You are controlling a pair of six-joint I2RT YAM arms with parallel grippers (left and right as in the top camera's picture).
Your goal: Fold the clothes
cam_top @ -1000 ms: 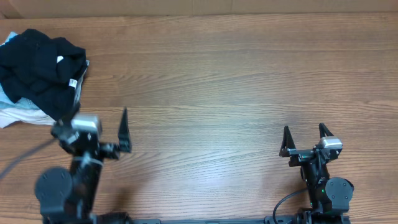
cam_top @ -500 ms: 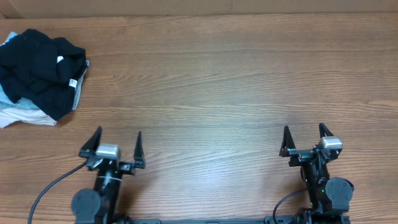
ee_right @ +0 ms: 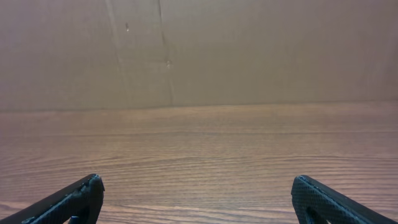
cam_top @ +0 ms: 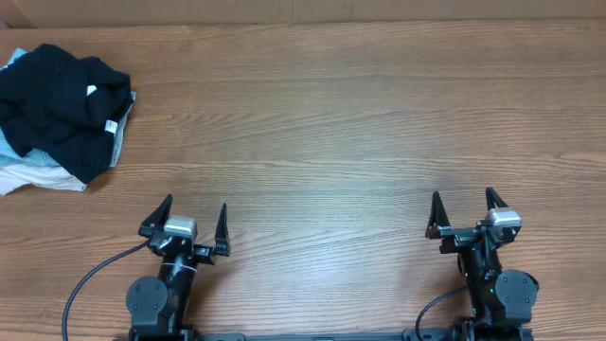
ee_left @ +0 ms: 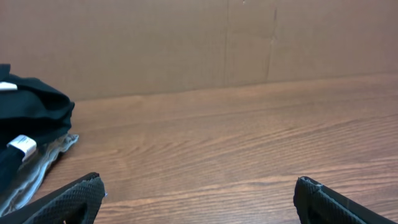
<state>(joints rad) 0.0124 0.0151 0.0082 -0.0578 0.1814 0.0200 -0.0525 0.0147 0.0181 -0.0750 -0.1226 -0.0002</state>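
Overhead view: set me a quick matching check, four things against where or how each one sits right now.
Things:
1. black clothes
2. left gripper
3. right gripper
4. pale fabric

Places or states:
A. open and empty, bottom right of the view
B. crumpled heap, top left corner
C. peeking out from under the heap
D. open and empty, bottom left of the view

Pairs: 1-B, 2-D, 3-A, 4-C.
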